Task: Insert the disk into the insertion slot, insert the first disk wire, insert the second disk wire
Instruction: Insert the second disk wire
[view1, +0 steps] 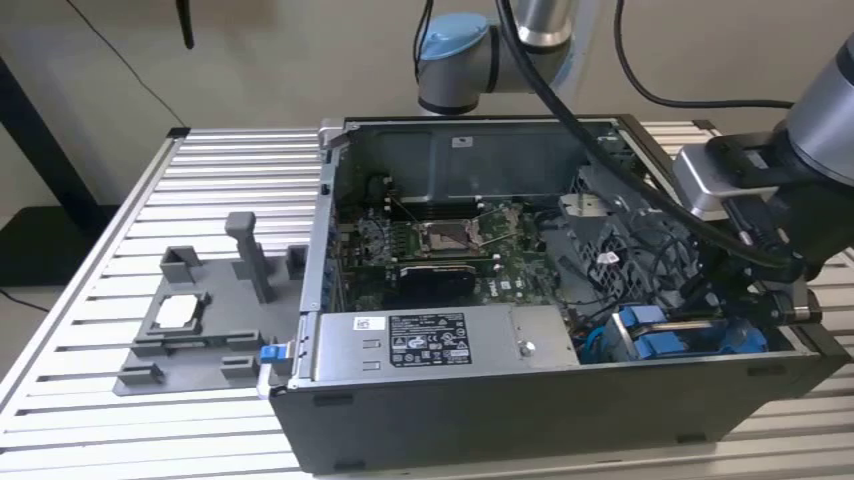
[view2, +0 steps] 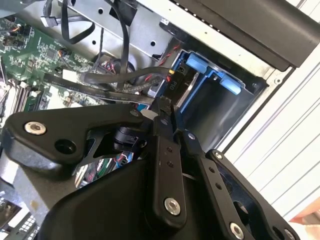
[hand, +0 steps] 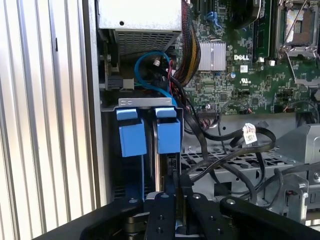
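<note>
— Room, surface?
— Beige wall (view1: 267, 60); slatted aluminium table (view1: 94, 300) bearing open black computer case (view1: 534, 420).
— Disk?
— Blue-framed flat hard drive (hand: 168, 136) seated on edge in grey metal drive-bay cage (hand: 145, 103), just ahead of black gripper (hand: 176, 186), fingers pressed together.

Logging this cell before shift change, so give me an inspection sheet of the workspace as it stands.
Surface: slatted metal table, carrying the open computer case.
Job's things: insertion slot with blue tabs; whether the disk is seated cannot be told.
Clutter: grey fixture beside the case, on the exterior view's left.
Grippers: end effector close to the slot.
Cables: black cables loop beside the motherboard; one blue cable near the power supply.
Surroundings: plain wall behind the table.
</note>
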